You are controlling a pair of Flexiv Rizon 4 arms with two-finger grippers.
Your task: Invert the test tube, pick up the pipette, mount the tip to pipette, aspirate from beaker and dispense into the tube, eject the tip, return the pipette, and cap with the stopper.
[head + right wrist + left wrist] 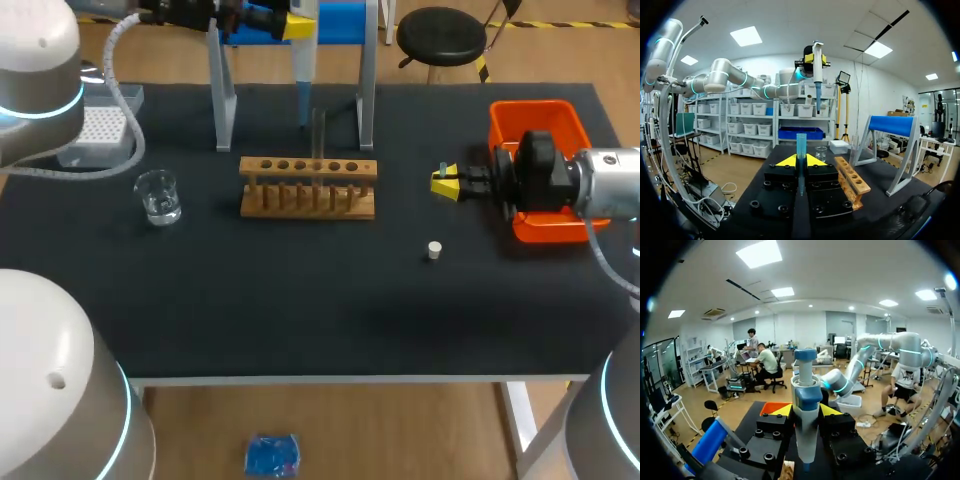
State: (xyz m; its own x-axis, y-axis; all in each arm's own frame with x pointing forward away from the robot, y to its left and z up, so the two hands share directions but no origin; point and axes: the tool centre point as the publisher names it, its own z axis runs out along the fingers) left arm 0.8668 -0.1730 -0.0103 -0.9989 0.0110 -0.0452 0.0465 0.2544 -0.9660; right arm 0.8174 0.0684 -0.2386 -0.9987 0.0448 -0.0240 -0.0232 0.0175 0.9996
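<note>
Left gripper (pixel 806 411) clamps the probably light, rigid pipette (pixel 807 390) by its body above the stand (pixel 225 110) at the far side of the table (pixel 300 310), while the right gripper (pixel 801 161), beside the orange bin (pixel 530 106), pinches the thin, likely crushable tip (pixel 801 142) along its shaft, wide mouth clear for mounting.

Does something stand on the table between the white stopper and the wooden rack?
Nothing visible does. Only bare black mat lies between the stopper and the rack. The right hand, shut on a blue tip, is off that line, beside the orange bin.
</note>
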